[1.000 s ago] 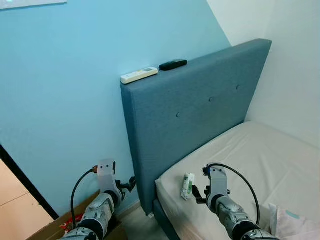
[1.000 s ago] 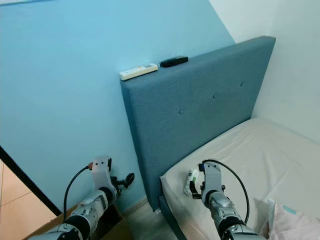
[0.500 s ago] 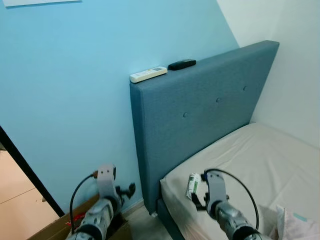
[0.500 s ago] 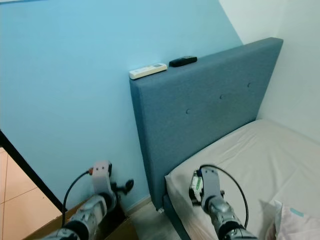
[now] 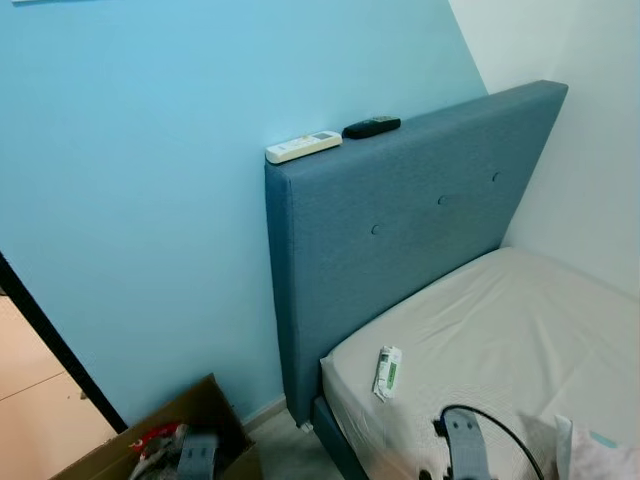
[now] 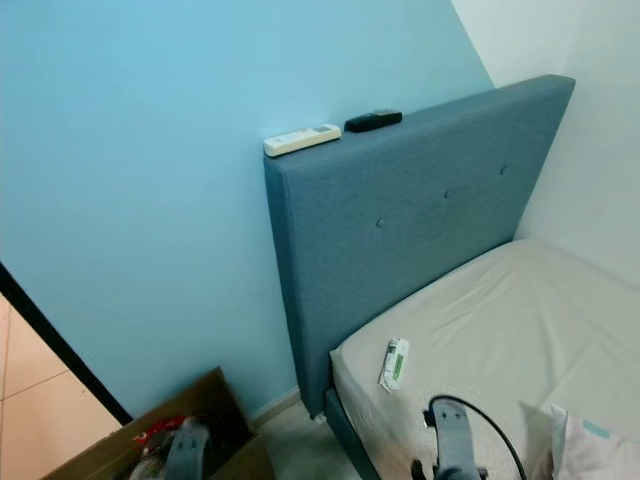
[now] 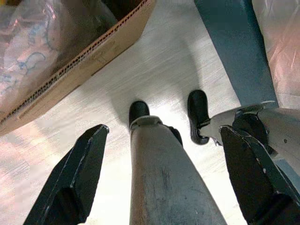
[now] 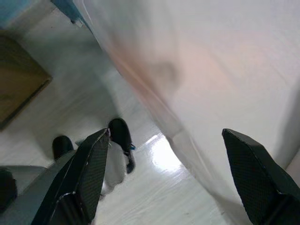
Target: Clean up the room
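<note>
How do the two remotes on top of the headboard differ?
The white remote is light-coloured and longer; the black remote is dark and looks shorter. The white remote sits at the headboard's outer end, by the corner; the black remote sits further in along the top edge, a small gap between them. Both lie flat, roughly lengthwise along the top edge.

Two remotes [image 5: 303,147] sit atop the headboard [image 5: 400,230]; a packet [image 5: 387,372] lies on the mattress [image 5: 500,330] (near its corner).

Matt blue woven cloth headboard [image 5: 420,230], smooth beige bedsheet [image 5: 500,320], corrugated cardboard box [image 7: 70,70], glossy pale floor [image 7: 154,70].
</note>
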Robot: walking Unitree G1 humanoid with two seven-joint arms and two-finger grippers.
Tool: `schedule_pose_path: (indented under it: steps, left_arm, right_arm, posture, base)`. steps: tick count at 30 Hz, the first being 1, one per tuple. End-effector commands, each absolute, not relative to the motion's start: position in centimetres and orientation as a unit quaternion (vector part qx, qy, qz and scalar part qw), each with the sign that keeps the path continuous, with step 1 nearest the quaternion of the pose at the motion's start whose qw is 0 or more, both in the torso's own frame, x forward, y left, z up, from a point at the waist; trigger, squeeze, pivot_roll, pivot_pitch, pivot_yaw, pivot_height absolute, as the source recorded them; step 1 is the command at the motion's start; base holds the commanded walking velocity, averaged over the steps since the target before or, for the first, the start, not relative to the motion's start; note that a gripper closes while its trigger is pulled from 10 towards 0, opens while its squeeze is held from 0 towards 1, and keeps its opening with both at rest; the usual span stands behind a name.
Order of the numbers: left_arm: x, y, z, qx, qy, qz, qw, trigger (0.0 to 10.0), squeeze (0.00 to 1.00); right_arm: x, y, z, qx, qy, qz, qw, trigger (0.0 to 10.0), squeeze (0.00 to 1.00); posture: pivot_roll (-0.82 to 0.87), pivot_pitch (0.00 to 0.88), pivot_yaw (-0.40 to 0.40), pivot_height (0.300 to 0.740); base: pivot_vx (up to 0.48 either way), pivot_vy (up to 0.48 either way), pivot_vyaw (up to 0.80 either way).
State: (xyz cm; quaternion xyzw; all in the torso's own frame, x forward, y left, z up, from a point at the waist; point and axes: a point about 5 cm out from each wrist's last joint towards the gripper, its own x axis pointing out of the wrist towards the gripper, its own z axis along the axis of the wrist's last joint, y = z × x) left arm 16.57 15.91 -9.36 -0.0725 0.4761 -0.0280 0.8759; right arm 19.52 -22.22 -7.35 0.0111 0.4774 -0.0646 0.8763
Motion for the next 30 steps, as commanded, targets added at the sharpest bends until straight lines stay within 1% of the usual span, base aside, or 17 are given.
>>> schedule_pose_path:
  steps: [1, 15, 18, 23, 30]
  left_arm:
    - [16.6, 16.2, -9.3, -0.055, 0.478, -0.033, 0.876, 10.0, 0.00]
    - [17.1, 16.1, -9.2, -0.040, 0.475, -0.042, 0.878, 10.0, 0.00]
    - [17.2, 16.2, -9.1, -0.038, 0.475, -0.044, 0.878, 10.0, 0.00]
    - [17.7, 16.6, -8.8, -0.028, 0.472, -0.044, 0.880, 10.0, 0.00]
    - [18.0, 16.8, -8.7, -0.025, 0.472, -0.044, 0.880, 10.0, 0.00]
  right_arm:
    - [19.8, -21.9, -7.2, 0.027, 0.470, -0.068, 0.879, 10.0, 0.00]
    - [20.0, -22.1, -7.1, 0.024, 0.460, -0.067, 0.885, 10.0, 0.00]
    - [20.4, -22.0, -6.9, 0.017, 0.450, -0.061, 0.891, 10.0, 0.00]
    - [22.2, -21.8, -5.8, 0.018, 0.417, -0.053, 0.907, 10.0, 0.00]
    - [23.0, -21.2, -5.4, 0.021, 0.402, -0.045, 0.914, 10.0, 0.00]
  posture:
    - [-0.11, 0.020, -0.030, 0.740]
    - [-0.11, 0.012, -0.030, 0.740]
    - [-0.11, 0.004, -0.017, 0.740]
    - [-0.12, 0.002, 0.001, 0.740]
    - [-0.12, 0.000, 0.009, 0.740]
  base:
    - [0.000, 0.000, 0.00]
    - [0.000, 0.000, 0.00]
    - [0.000, 0.000, 0.00]
    - [0.000, 0.000, 0.00]
    - [0.000, 0.000, 0.00]
